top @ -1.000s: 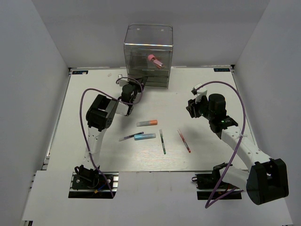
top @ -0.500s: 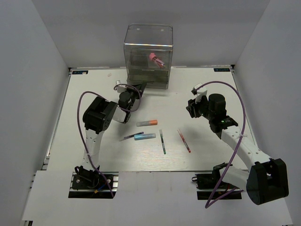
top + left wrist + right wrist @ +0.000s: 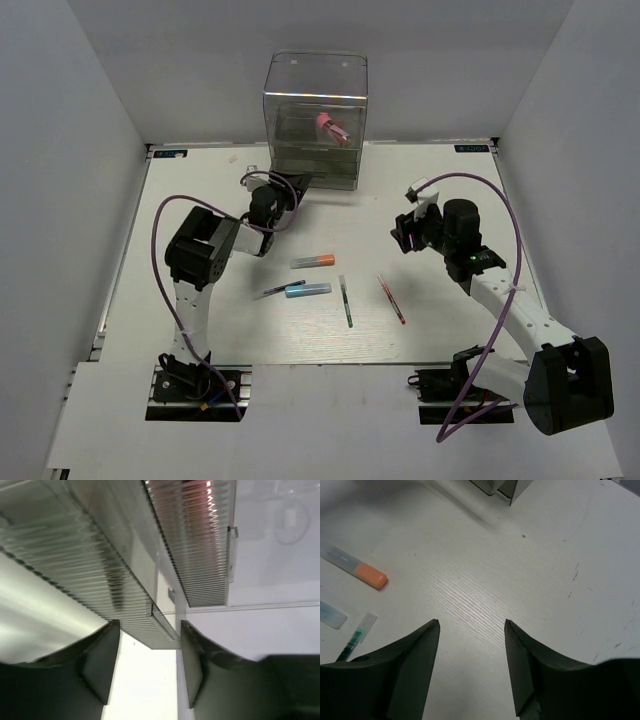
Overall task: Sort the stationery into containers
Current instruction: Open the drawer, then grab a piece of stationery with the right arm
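The left end effector [image 3: 150,630], half open astride the lip of the dark ribbed drawer [image 3: 100,580] of the tall clear plastic box [image 3: 315,110] and gripping nothing, should back straight off without nudging it, while the right end effector [image 3: 471,625], open and empty, hangs above a bare stretch of the table.

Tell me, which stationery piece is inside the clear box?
The stubby pink-red tube, in the tall clear plastic drawer box; the five pens and markers lie on the table.

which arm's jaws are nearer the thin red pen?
Right. The right arm has its jaws a short way behind the thin red pen; the left arm has its jaws at the drawer box, far across the table.
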